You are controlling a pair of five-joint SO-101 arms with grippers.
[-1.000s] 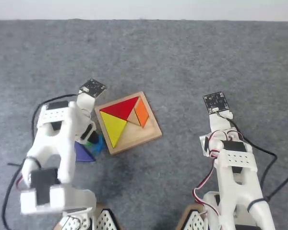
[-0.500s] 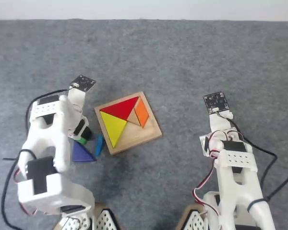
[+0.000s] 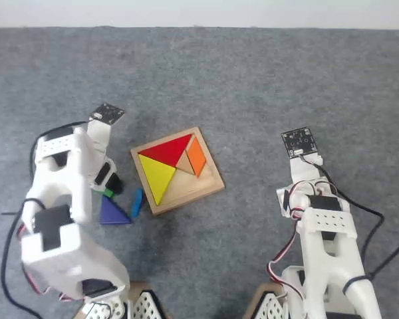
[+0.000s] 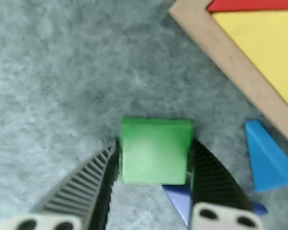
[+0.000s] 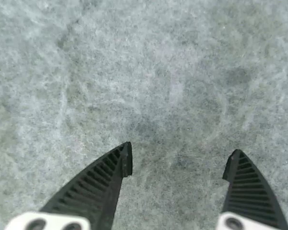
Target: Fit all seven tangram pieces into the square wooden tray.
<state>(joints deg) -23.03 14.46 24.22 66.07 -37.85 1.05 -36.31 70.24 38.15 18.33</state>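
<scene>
Retreat marks the high view: the left gripper (image 3: pixel 108 185) has pulled back from the tray (image 3: pixel 211 189) and now sits at the green square (image 3: pixel 108 193) on the grey mat (image 3: pixel 253 80). I judge a pick is under way. The red triangle (image 3: pixel 166 151), yellow triangle (image 3: pixel 156 177) and orange piece (image 3: pixel 196 157) lie in the tray, with bare wood left along its near right side.

In the left wrist view, the left gripper (image 4: pixel 155 143) has a finger on each side of the green square (image 4: pixel 156 151). The dark blue triangle (image 4: pixel 180 201) peeks out from under the square. The light blue piece (image 4: pixel 266 158) lies between the square and the tray rim (image 4: pixel 221 45), so the square must probably rise over both.

In the right wrist view, the right gripper (image 5: pixel 182 160) gapes wide over bare mat (image 5: pixel 149 62), with free room around it.
</scene>
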